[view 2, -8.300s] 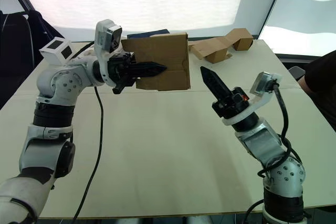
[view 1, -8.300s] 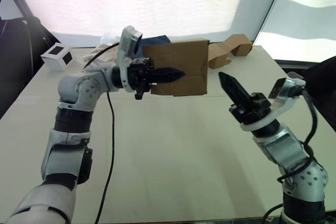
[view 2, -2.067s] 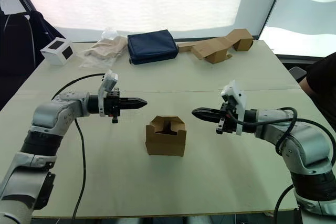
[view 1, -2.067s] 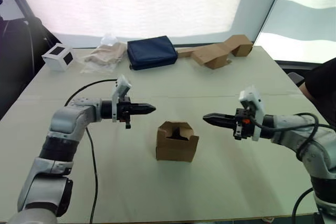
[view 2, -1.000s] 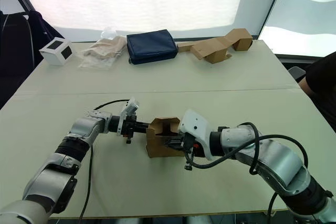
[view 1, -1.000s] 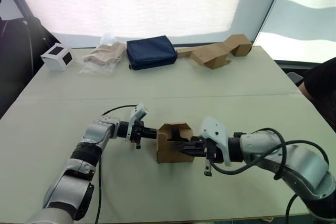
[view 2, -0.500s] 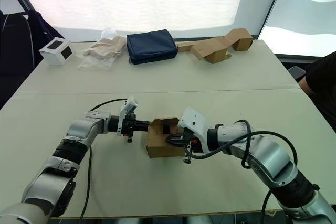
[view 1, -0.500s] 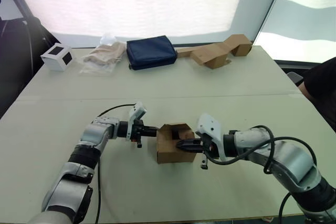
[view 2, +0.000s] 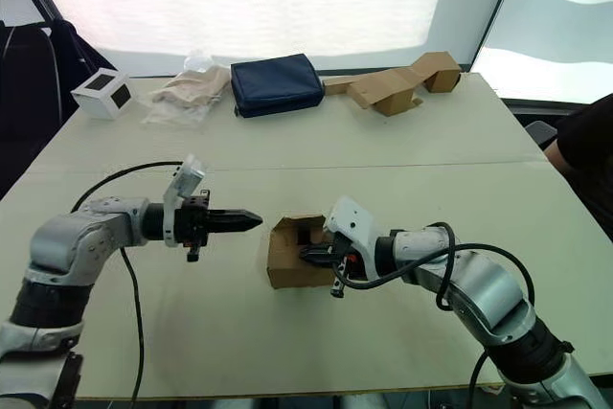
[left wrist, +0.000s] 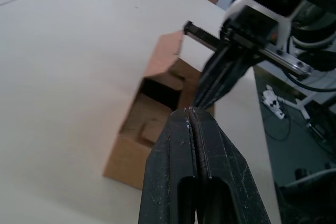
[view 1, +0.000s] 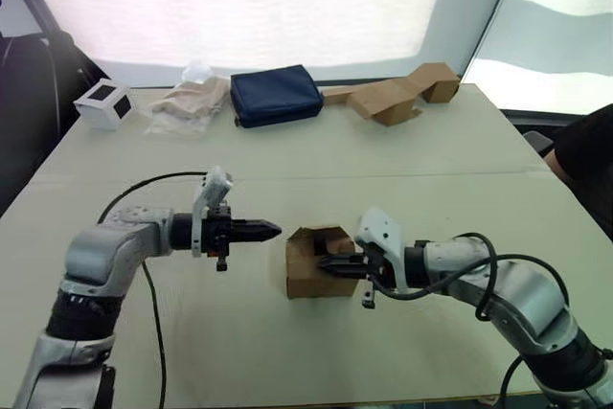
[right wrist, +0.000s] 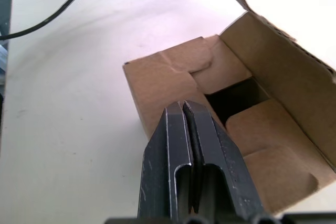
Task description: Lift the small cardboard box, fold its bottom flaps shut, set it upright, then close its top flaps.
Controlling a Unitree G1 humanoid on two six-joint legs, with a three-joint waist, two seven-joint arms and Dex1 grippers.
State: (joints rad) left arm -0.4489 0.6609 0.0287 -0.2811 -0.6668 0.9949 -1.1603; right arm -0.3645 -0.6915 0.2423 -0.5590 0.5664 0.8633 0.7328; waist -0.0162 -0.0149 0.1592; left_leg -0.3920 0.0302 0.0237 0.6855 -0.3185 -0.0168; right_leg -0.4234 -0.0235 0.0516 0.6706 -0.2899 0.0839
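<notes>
Box: the small cardboard box (view 1: 320, 265) stands upright on the tabletop (view 1: 402, 160), near the front middle, between the two arms. Its top is open, with the inner flaps partly folded inward and a dark gap between them; one side flap stands up.

Left tool: the left tool (view 1: 271, 230) hangs well above the tabletop on the box's left side, pointing at the box, tip near it but apart from it. Its two black fingers are pressed together with nothing between them, which the left wrist view shows plainly (left wrist: 191, 124).

Right tool: the right tool (view 2: 308, 255) reaches in from the box's right side, with its tip over the open top near its middle. Its fingers lie closed against each other in the right wrist view (right wrist: 185, 109) and grip nothing; whether the tip touches a flap cannot be told.

Far edge of tabletop: a white cube with black squares (view 1: 103, 103) at the left corner, a crumpled plastic bag (view 1: 190, 99) beside it, a dark blue pouch (view 1: 277, 95) in the middle, and a zigzag-folded cardboard piece (view 1: 397, 96) toward the right.

Cable: a black cable (view 1: 144, 184) arcs from the left arm over the tabletop.
</notes>
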